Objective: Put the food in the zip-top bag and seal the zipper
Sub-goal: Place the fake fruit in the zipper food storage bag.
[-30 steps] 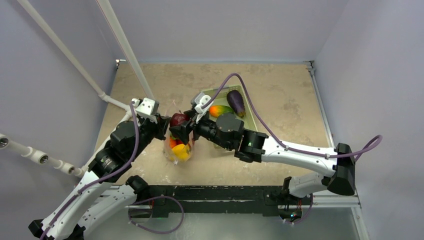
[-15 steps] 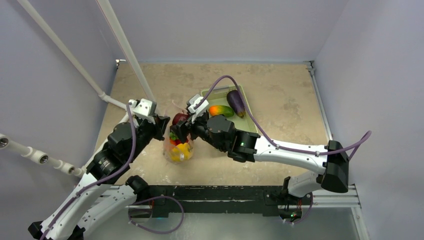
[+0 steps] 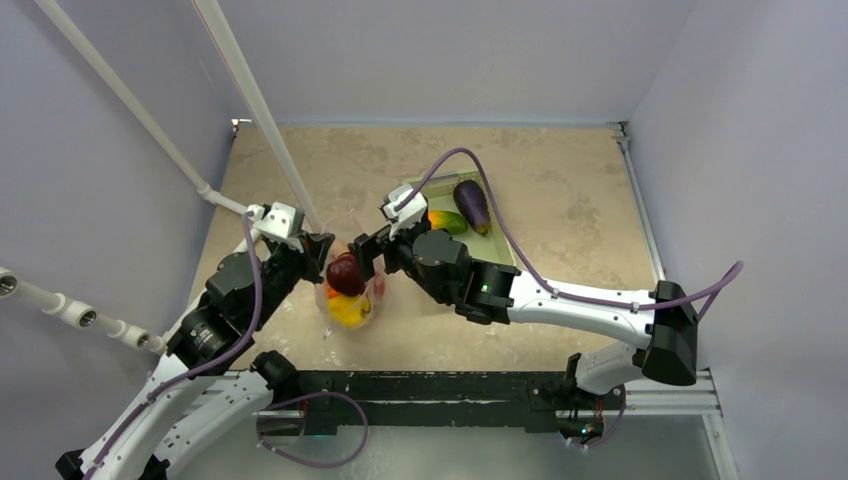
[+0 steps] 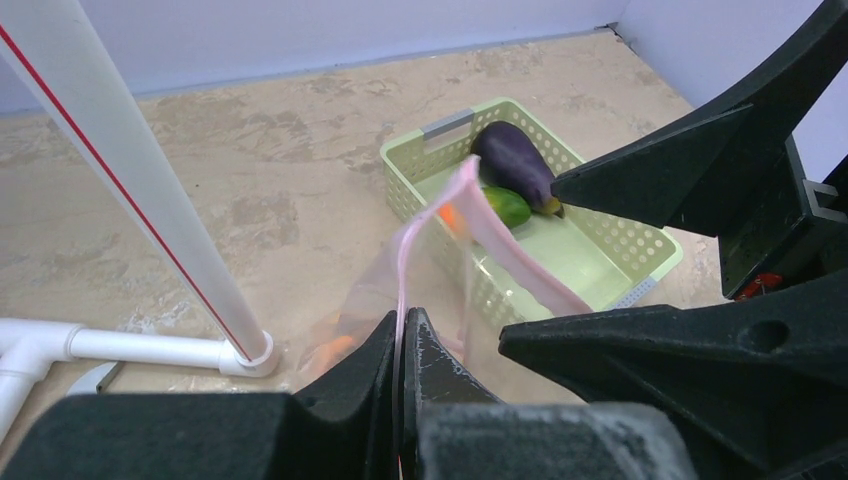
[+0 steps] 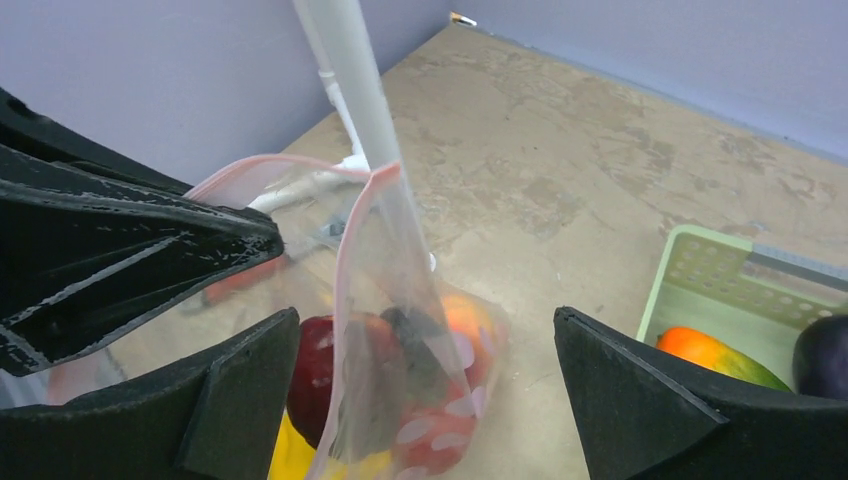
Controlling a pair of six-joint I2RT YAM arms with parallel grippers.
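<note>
Food in the zip-top bag was blurred, uncountable; basket held two pieces. Left hand pinched the zipper; right hand gaped, empty.

A clear, crinkly zip-top bag stands upright with its mouth open upward. The zipper, a thin pink strip, runs around the mouth unsealed, and one side of it is pinched in the closed left gripper. Inside the bag are a dark red apple, a yellow pepper and an orange fruit. A purple eggplant and an orange-and-green fruit lie side by side in the pale green basket beside the bag.
</note>
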